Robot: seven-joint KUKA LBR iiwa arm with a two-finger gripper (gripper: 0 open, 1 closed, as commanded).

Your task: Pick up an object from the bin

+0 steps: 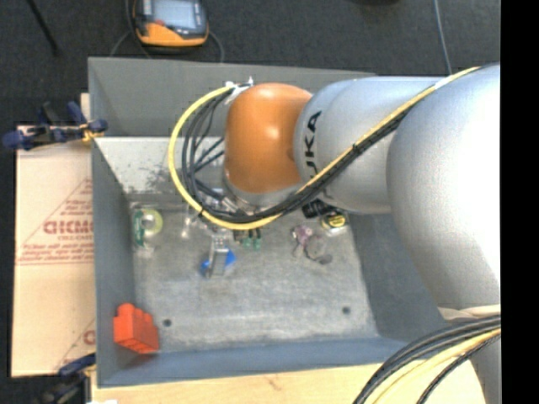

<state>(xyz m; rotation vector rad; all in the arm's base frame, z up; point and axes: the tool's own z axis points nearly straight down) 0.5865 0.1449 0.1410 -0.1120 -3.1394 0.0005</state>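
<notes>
- Gripper [221,249] was low in the bin [253,356], its tip just over the floor left of centre, tucked under the arm's orange cover [261,137].
- Open or closed? Could not tell; the wrist and its cables [181,154] hid most of it.
- Right at the tip lay a small blue thing [217,264], touching it or just below it. Whether it was actually gripped could not be made out.
- Just to the right were a few small green bits [250,241], near the tip but not under it.
- Further right sat a purple-and-grey piece [306,242], with a small yellow piece [336,221] beyond it by the arm.
- Out to the left was a clear greenish round thing [146,224], well apart. In the near left corner was an orange block [135,327], further off again.
- By my reading this was the grasp step, with the reach into the bin done and the lift not yet made.
- The next move called for a firm closure on the blue thing, then a straight lift clear of the green bits beside it.
- The risk was that so small a thing might slip out or get nudged aside.
</notes>
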